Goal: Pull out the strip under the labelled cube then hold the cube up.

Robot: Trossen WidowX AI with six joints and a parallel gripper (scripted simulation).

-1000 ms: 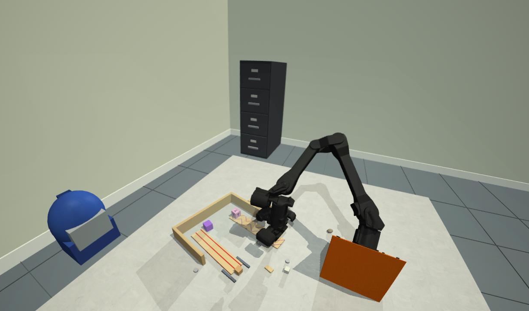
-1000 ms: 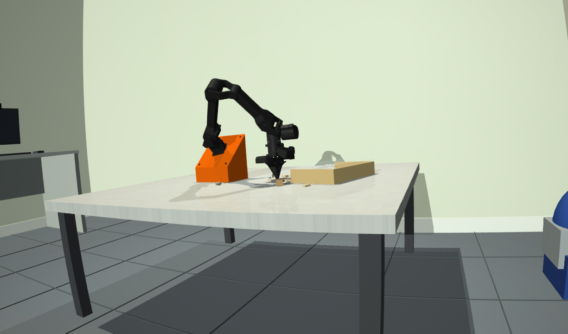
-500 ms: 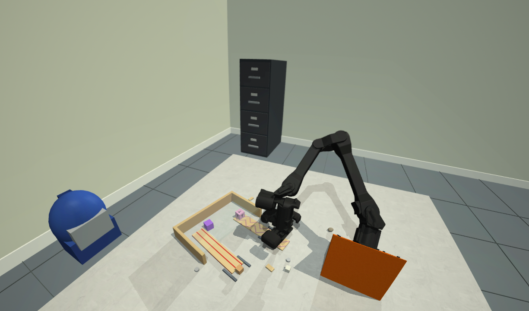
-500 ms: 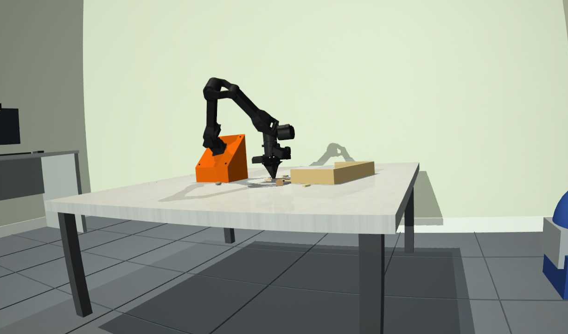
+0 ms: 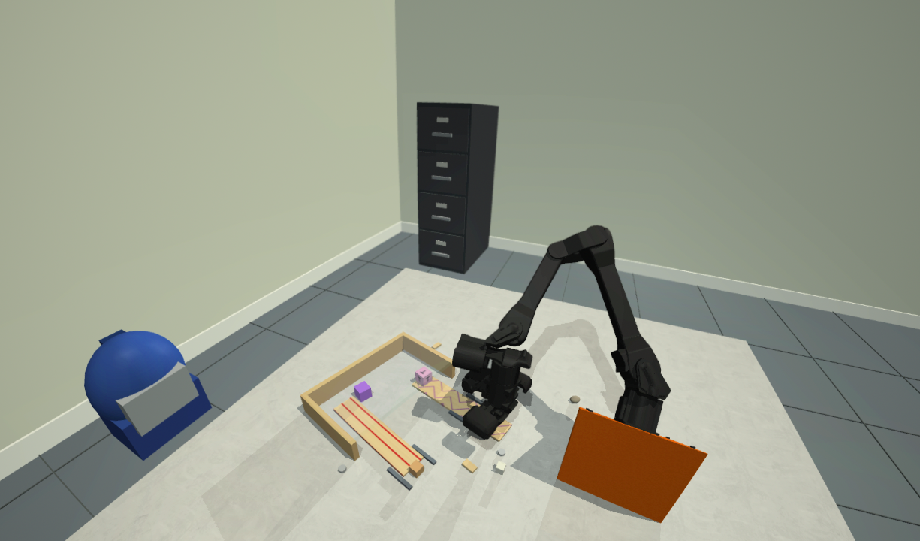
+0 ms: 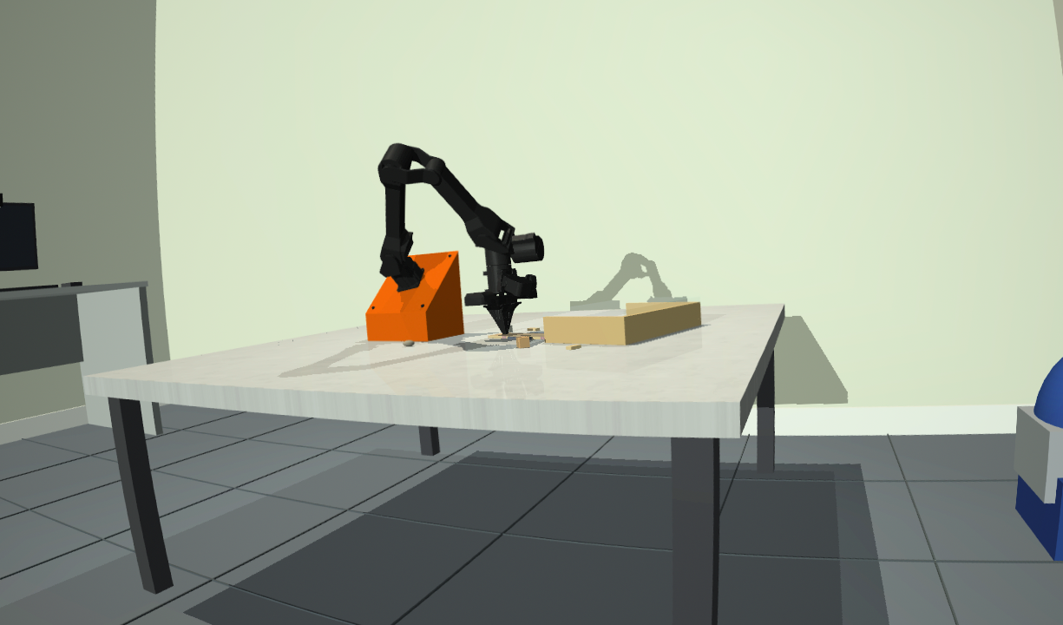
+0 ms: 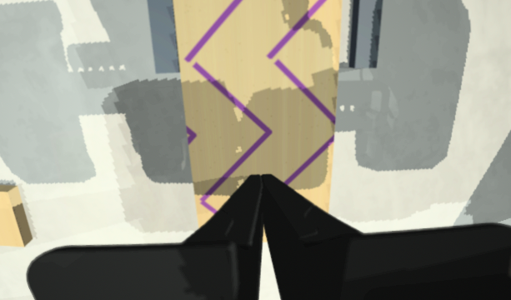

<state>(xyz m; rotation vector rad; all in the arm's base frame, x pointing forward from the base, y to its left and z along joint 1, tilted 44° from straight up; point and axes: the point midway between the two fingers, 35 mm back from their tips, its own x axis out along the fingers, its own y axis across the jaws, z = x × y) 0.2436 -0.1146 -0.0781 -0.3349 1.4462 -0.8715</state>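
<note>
The labelled pink cube, with a dark mark on its face, rests at the far end of the strip with purple zigzags. This strip runs between two dark rails and out past them. My gripper is shut, with its tips together down at the zigzag strip's top face and nothing visible between them. In the top view my arm hides the fingertips. A second strip with red lines lies to the left, with a plain purple cube by its far end.
A wooden wall stands around the far ends of both strips. A brown block sits at the red-lined strip's near end. A tan block and a white block lie nearby. An orange panel stands by my base.
</note>
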